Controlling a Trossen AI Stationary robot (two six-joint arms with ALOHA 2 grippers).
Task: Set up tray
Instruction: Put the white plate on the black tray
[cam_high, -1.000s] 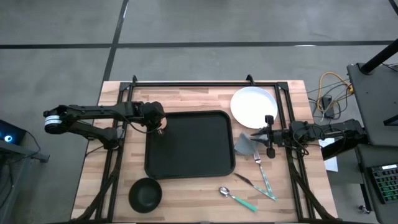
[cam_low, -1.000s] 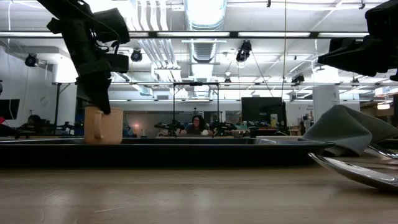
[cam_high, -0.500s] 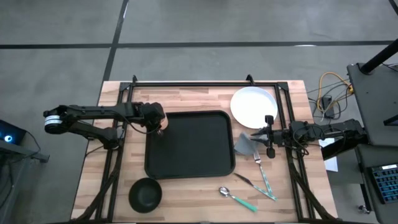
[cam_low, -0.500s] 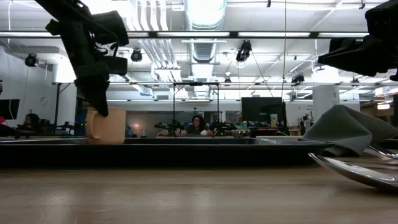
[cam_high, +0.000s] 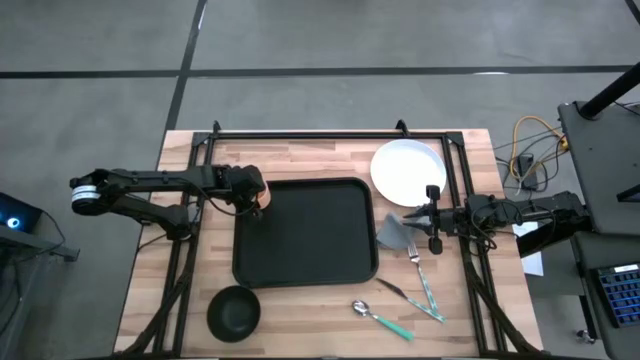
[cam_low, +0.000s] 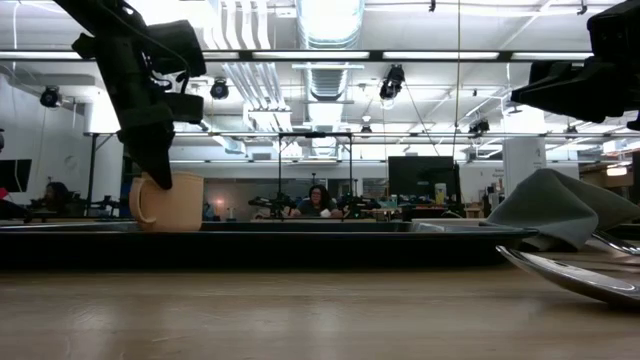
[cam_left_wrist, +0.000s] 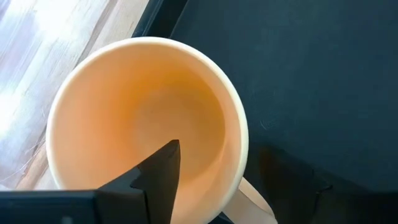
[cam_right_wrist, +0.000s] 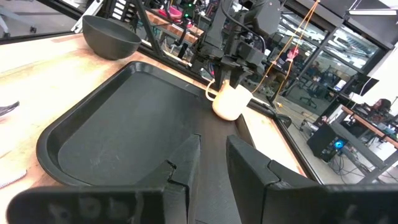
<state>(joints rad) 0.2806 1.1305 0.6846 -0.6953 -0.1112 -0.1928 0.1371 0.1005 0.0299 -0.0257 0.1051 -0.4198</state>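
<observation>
The black tray (cam_high: 305, 232) lies flat in the middle of the table. A cream mug (cam_low: 168, 202) stands upright on its base in the tray's far left corner, handle out to one side (cam_right_wrist: 211, 93). My left gripper (cam_left_wrist: 217, 152) hangs over it, pointing down and open. One finger (cam_left_wrist: 163, 177) is inside the mug, clear of the wall; the other is outside the rim. My right gripper (cam_high: 418, 216) waits at the tray's right side beside a grey napkin (cam_high: 393, 232), fingers (cam_right_wrist: 186, 165) a little apart with nothing between them.
A white plate (cam_high: 408, 170) sits at the far right. A black bowl (cam_high: 233, 312) stands near the front edge, in front of the tray's left end. A fork (cam_high: 420, 270), a knife (cam_high: 400, 292) and a teal-handled spoon (cam_high: 380, 317) lie on the wood at the front right.
My left gripper has opened and let go of the mug's wall, staying over the tray's far left corner. The mug has settled upright on the tray and turned slightly, so its handle now points more to the left in the low view.
</observation>
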